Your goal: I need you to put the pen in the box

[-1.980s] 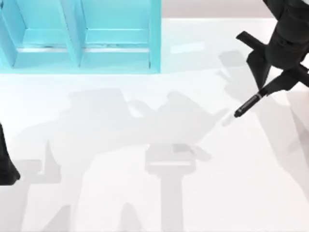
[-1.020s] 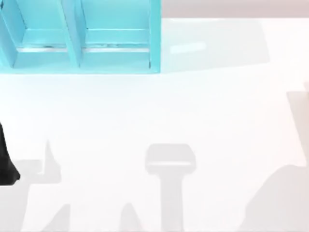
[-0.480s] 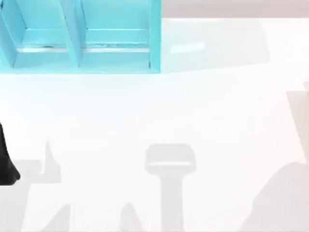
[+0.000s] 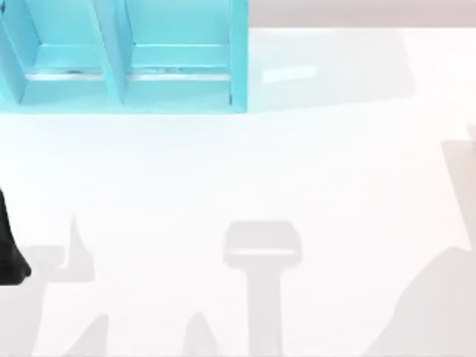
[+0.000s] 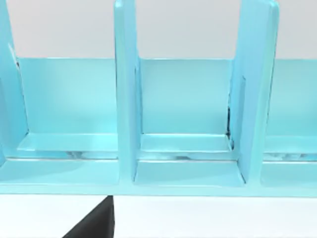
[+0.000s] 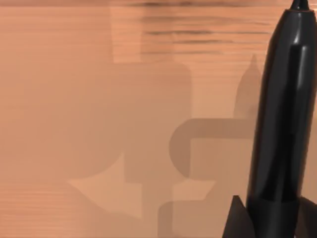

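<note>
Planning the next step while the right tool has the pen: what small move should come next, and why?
Probably lower the right tool and release the pen into the brown box. Its pen hangs over a brown surface, not the white table, while the turquoise rack stands at the table's far left. The left arm is parked at the left edge.

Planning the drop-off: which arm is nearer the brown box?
Right. The left arm sits at the table's left edge, near the turquoise rack; the right gripper holds the pen over the brown box.
</note>
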